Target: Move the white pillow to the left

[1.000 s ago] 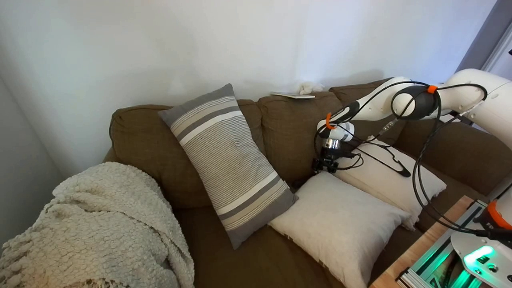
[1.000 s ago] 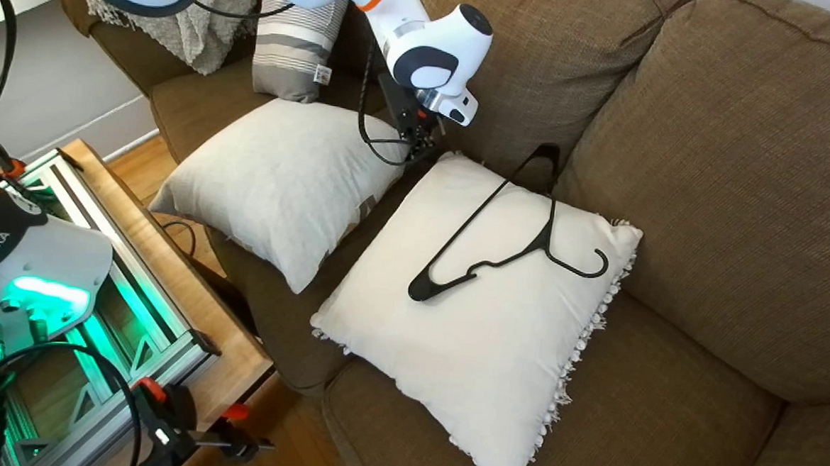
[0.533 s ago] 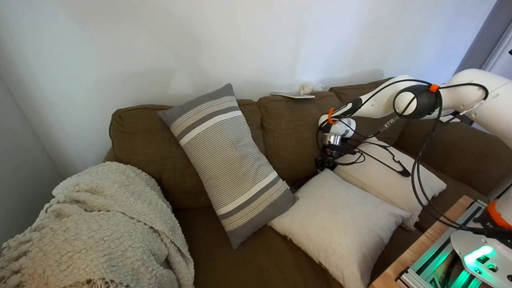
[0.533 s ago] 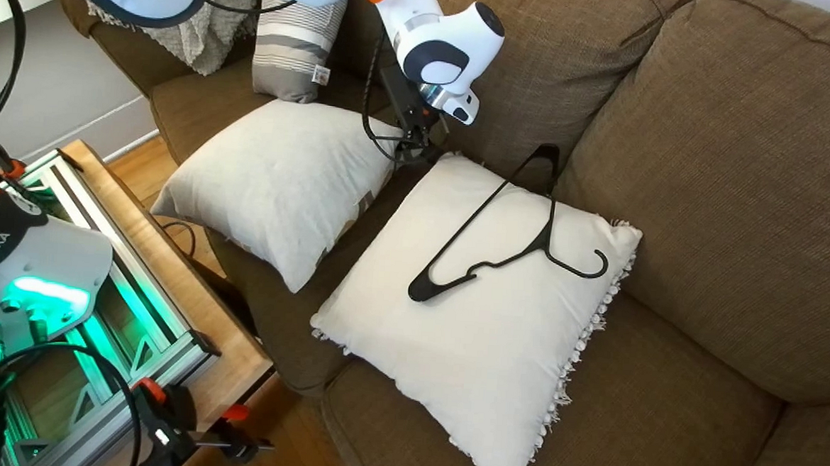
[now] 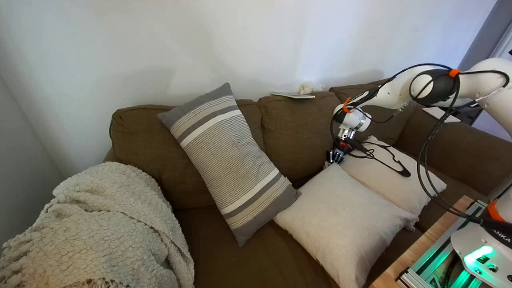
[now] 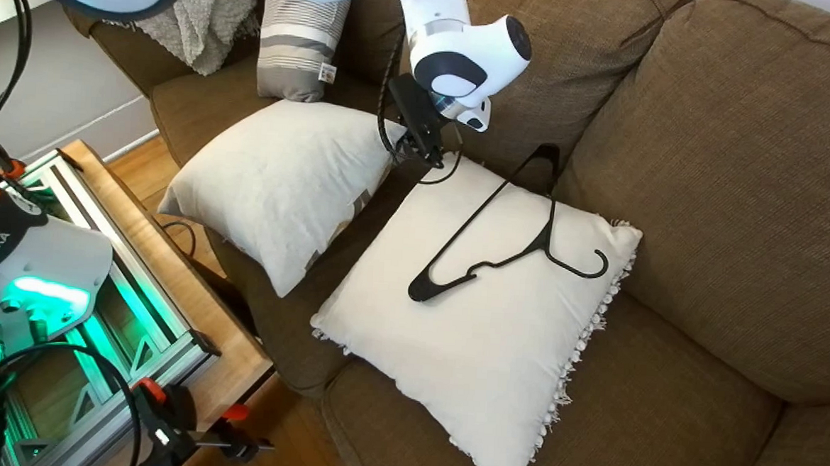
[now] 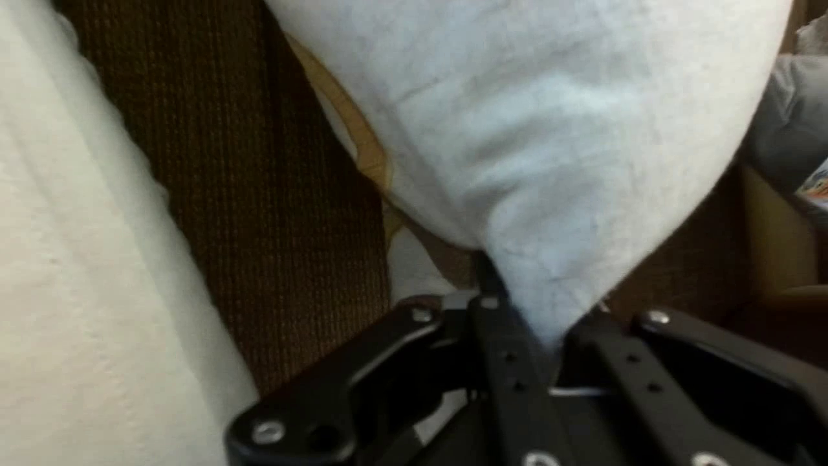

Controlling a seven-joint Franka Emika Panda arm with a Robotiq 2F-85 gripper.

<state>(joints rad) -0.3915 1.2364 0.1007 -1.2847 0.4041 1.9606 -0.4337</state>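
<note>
The white pillow (image 5: 336, 224), plain cream fabric on top, lies on the brown sofa beside the striped pillow. In an exterior view its near side shows a strip of brownish pattern below the edge, and the pillow (image 6: 283, 176) is tilted with one corner raised. My gripper (image 7: 541, 317) is shut on that corner: in the wrist view the bunched tip of the pillow (image 7: 550, 116) runs down between the two black fingers (image 7: 511, 349). From outside, the gripper (image 5: 335, 157) sits at the pillow's back corner, near the sofa back; the wrist partly hides it in an exterior view.
Another cream pillow (image 6: 451, 363) with tasselled edges lies close by, bearing a black hanger (image 6: 425, 289). A grey striped pillow (image 5: 232, 160) leans on the sofa back (image 5: 296, 136), touching the white pillow. A fleecy blanket (image 5: 120, 224) covers the sofa arm. The wooden table (image 6: 238, 351) carries the robot base.
The arm has moved up and rightward in both exterior views. The held corner of the white pillow has risen with it, and the pillow has shifted slightly; the striped pillow has moved a little too.
</note>
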